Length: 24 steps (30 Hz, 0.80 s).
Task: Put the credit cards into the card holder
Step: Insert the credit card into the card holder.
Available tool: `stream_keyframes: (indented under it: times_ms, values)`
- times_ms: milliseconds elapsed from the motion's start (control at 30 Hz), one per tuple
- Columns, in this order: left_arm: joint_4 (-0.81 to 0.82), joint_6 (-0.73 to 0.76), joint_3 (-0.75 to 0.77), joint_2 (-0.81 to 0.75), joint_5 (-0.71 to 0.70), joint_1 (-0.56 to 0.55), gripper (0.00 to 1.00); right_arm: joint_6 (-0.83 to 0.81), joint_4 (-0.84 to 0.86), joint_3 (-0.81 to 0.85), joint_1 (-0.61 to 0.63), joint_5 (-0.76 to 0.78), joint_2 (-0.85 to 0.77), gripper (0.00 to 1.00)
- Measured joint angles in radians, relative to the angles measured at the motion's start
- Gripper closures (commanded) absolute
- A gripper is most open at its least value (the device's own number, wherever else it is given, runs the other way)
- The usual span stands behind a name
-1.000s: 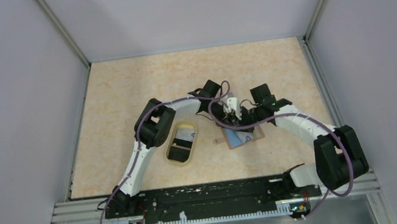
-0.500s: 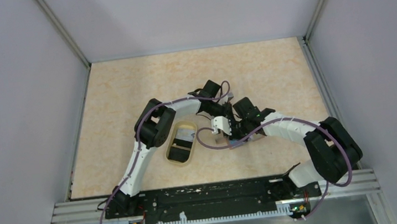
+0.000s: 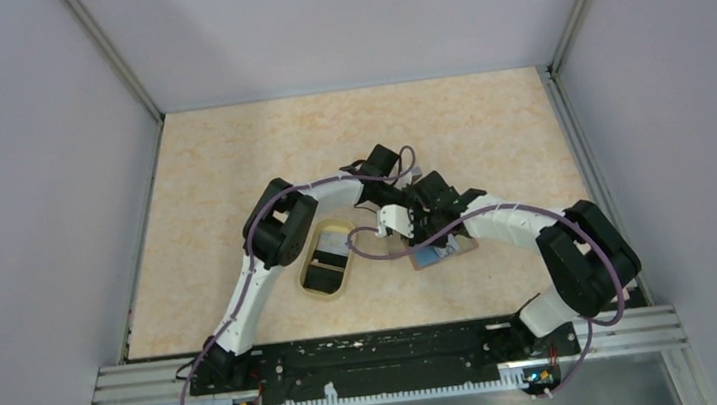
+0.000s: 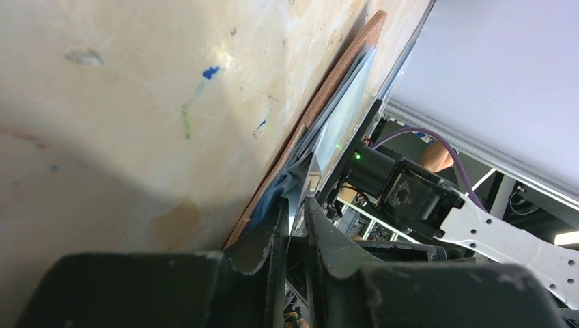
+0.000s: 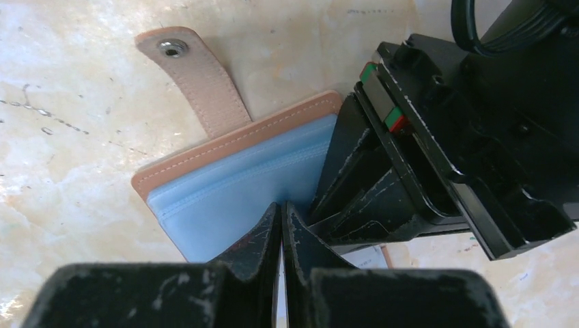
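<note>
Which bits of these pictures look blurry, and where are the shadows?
Left wrist view: the left end effector sits too near the lens, so it blurs, and a dim shadow covers the lower part of the table. Right wrist view: the right end effector blurs too, while the card holder looks sharp. Top view: even light, no glare.

Bright, even light from above, table [image 3: 229, 156] softly lit. Left wrist view has glare, a broad shadow, blurry near fingers [image 4: 263, 249].
</note>
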Motion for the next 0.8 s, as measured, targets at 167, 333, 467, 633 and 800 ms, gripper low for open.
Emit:
stream_keyframes:
  times_ms: [167,333,467,633,800]
  values:
    - [-0.002,-0.005,0.003,0.000,0.000,0.000,0.74,-0.006,-0.036,0.018,0.002,0.053,0.012,0.98]
    - [-0.002,-0.008,0.005,0.000,0.000,0.000,0.73,-0.006,-0.059,0.026,0.002,0.079,0.020,0.98]
    - [-0.002,-0.009,0.005,0.000,-0.002,0.000,0.72,-0.005,-0.080,0.038,-0.003,0.100,0.028,0.98]
    - [-0.001,-0.010,0.010,0.000,-0.009,0.000,0.71,-0.005,-0.106,0.053,-0.014,0.121,0.040,0.98]
    - [0.004,-0.017,0.010,0.000,-0.013,0.000,0.71,-0.003,-0.137,0.071,-0.027,0.137,0.051,0.98]
